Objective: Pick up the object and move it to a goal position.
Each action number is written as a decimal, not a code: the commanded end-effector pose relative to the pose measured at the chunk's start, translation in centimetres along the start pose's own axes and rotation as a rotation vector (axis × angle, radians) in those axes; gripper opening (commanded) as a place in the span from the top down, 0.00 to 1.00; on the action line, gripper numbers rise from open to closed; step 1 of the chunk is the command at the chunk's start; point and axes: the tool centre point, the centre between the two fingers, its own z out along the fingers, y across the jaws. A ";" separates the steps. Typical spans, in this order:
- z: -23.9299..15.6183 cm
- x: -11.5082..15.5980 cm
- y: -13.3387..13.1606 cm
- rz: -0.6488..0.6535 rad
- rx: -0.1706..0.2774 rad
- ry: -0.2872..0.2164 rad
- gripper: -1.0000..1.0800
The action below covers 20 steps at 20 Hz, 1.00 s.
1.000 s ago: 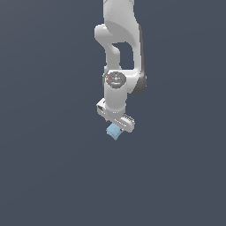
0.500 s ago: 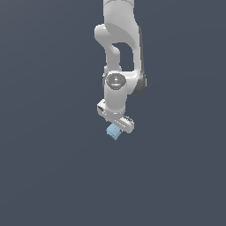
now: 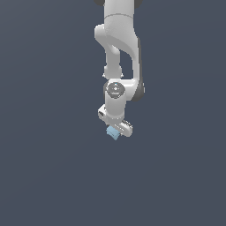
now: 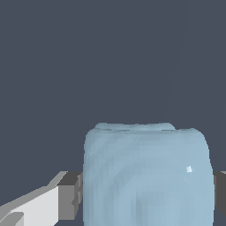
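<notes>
Gripper (image 3: 115, 131) clamped on the object (image 3: 113, 133). In the exterior view, the gripper body hides the object's upper part; fingertips are indistinct.

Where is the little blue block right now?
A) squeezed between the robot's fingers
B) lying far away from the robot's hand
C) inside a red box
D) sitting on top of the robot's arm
A: the light-blue block fills the space between the fingers in the wrist view, and it sits right under the white gripper in the exterior view.
</notes>
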 end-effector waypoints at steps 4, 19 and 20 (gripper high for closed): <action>0.6 0.1 -0.1 0.001 0.001 0.001 1.00; -0.3 0.2 -0.1 0.000 0.002 0.002 1.00; -0.6 0.2 -0.1 0.000 0.002 0.002 1.00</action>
